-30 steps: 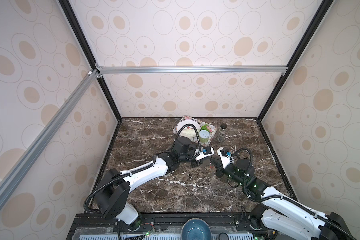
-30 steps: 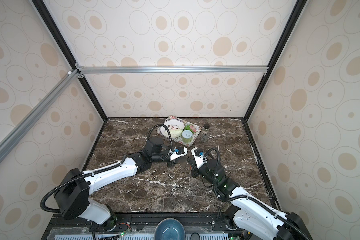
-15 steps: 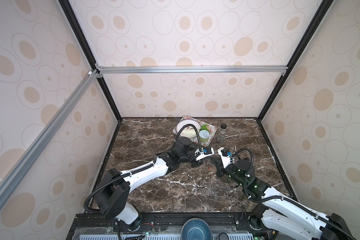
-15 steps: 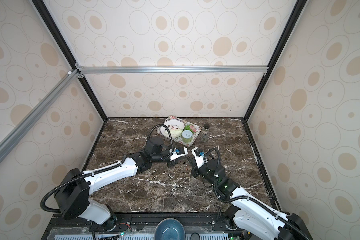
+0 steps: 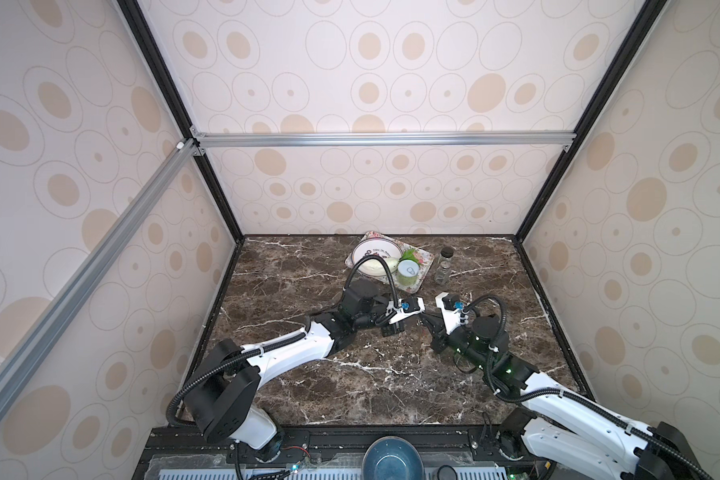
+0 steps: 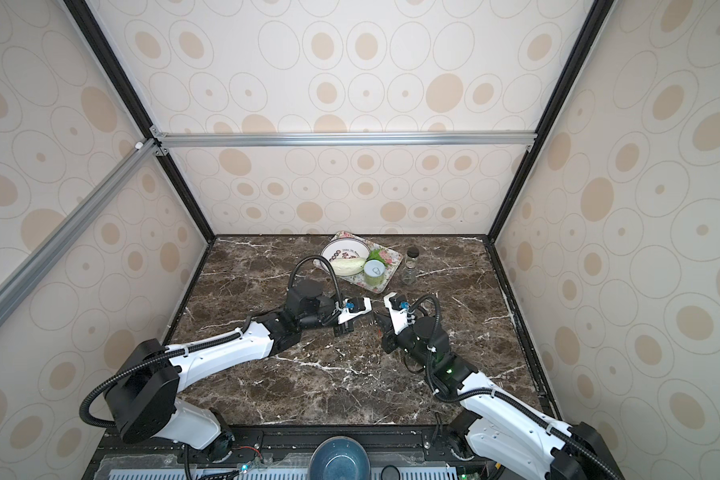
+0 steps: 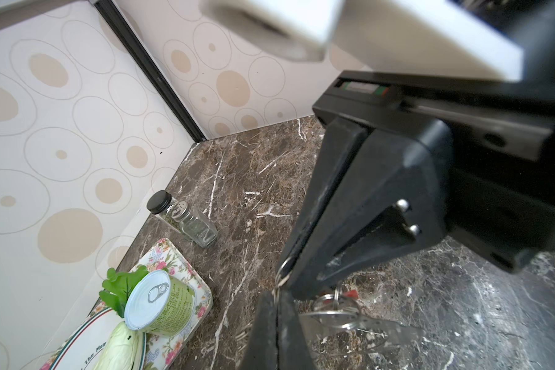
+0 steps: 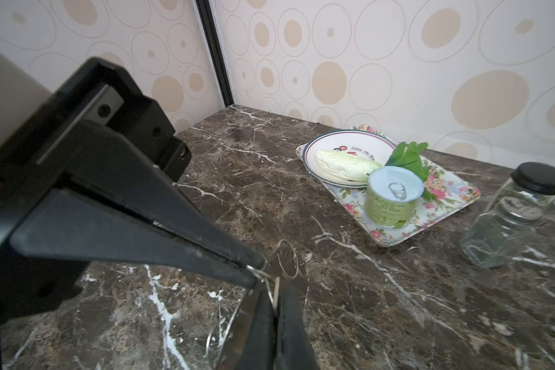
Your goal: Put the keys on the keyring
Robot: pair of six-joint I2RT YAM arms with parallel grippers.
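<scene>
Left gripper [image 7: 282, 282]: clenched, fingers pressed together, with a small wire ring [image 7: 284, 269] pinched at the very tips.
Right gripper [image 8: 258, 272]: also clenched. A thin wire loop sticks out at its tips, but what it pinches cannot be told.
Meeting point: the two grippers come together tip to tip, touching or almost so, well above the table [image 7: 237, 179].
Keyring [image 7: 375, 325]: flat grey metal, just below and beyond the meeting tips. It is held up, not lying on the table.
Key: a red tag [image 7: 350, 293] sits just beside the left gripper's fingers, above the keyring, with more small rings [image 7: 332, 304] next to it.
Tray [image 8: 446, 198]: well beyond both grippers, toward the back wall. It carries a plate [image 8: 314, 150] with a pale cabbage [image 8: 343, 165], a can [image 8: 391, 198] and green leaves [image 8: 407, 157].
Jar [image 8: 507, 217]: upright just beside the tray, well apart from both grippers.
</scene>
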